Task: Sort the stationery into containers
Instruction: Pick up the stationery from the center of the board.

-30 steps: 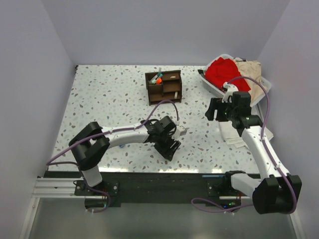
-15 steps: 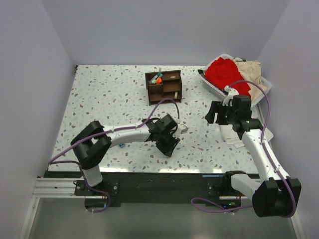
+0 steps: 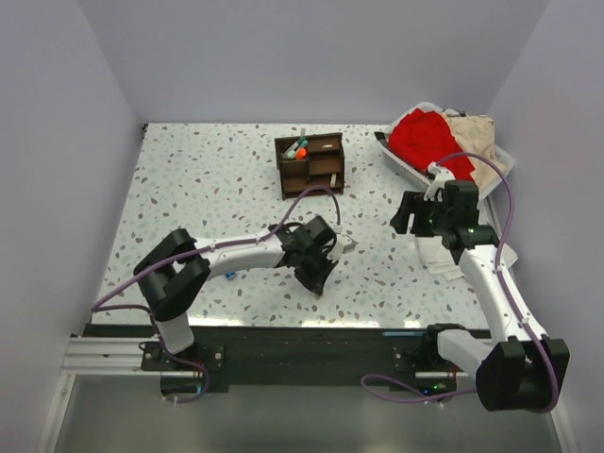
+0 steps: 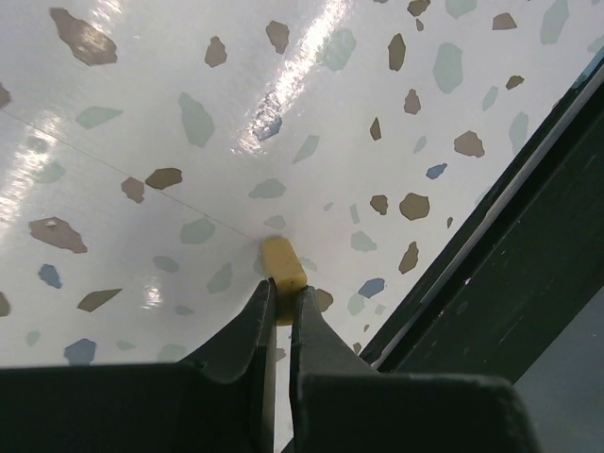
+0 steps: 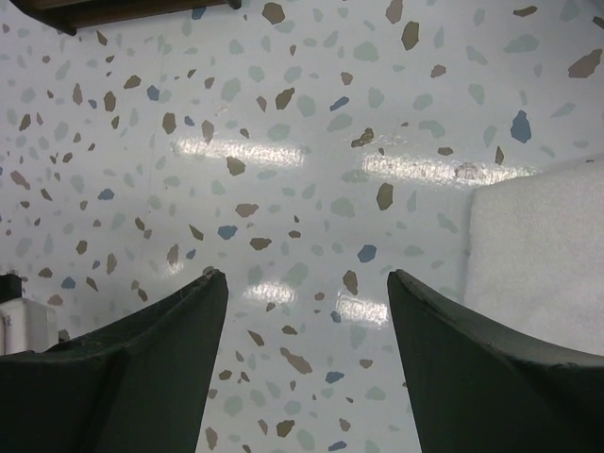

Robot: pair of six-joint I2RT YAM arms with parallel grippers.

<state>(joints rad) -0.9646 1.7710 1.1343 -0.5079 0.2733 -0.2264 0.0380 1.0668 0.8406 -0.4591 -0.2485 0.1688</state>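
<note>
Pinching a small tan eraser (image 4: pixel 282 264) between its fingertips, the left gripper (image 4: pixel 281 294) is bent low at the near edge of the worktop (image 3: pixel 198 189), close to the dark front rail (image 4: pixel 491 283). Its fingers are clenched almost together on the eraser's near end. The rest of the eraser sticks out ahead and seems to lie on the surface, so I judge the grip taken but the lift not yet made.

The brown organiser (image 3: pixel 310 162) stands well apart toward the far edge, with a few pens (image 3: pixel 297 148) in its far-left cubby. The right gripper (image 5: pixel 307 283) hangs with fingers spread wide and nothing in them, above bare worktop beside the white cloth (image 5: pixel 538 245) near the right edge. It is likely out of the way so the left arm can work.
</note>
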